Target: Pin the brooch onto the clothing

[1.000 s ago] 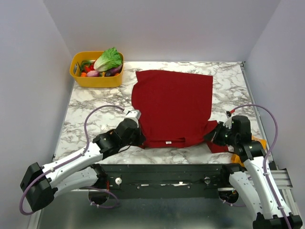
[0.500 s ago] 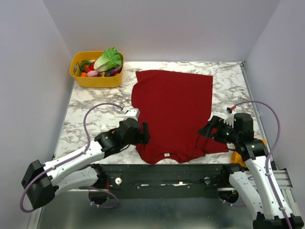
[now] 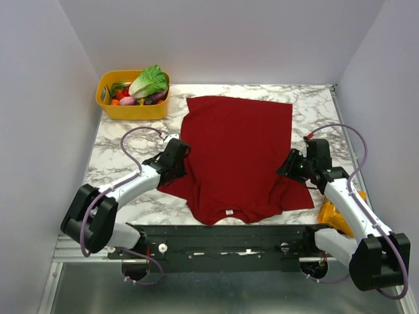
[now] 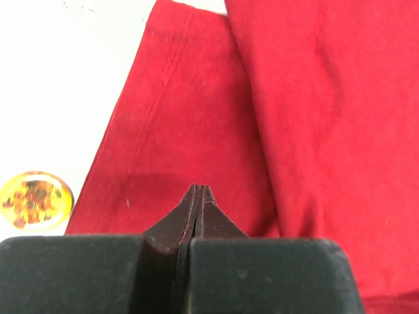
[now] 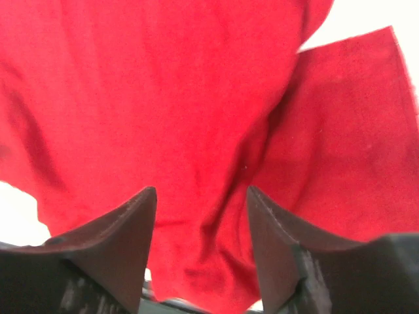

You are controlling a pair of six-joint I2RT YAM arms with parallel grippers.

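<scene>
Back-left on table [image 3: 314,111], yellow bin [image 3: 131,110] holds lettuce [image 3: 148,81] plus small red, orange, purple vegetables. Shirt [image 3: 237,154] lies flat mid-table, neck label toward arms, sleeves out to both sides. Brooch [image 4: 35,199] on bare table just beside left sleeve edge, seen in left wrist view only. Left gripper [image 4: 198,195] over left sleeve, fingertips pressed together. Right gripper [image 5: 201,196] over shirt's right side, fingers spread, holding nothing. Orange bag [image 3: 335,213] at near-right table edge beside right arm.
</scene>
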